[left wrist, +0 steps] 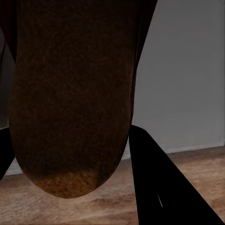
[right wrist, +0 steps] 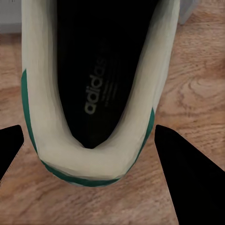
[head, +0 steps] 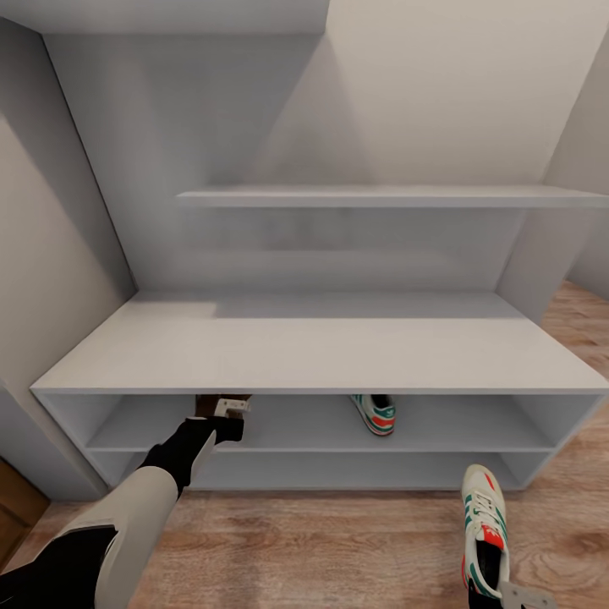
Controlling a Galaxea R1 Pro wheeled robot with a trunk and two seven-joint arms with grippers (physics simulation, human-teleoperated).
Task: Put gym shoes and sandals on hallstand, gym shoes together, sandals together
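left gripper [head: 227,414] clamps a brown sandal [left wrist: 70,98] at the bench [head: 313,347] upper shelf, shelving it | right gripper [head: 507,596] grips a sneaker [head: 484,529] above the floor [head: 321,550] before the bench | second sneaker [head: 374,413] already shelved, leaving room beside it

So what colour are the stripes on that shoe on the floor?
Teal green on the white gym shoe, clearest in the head view.
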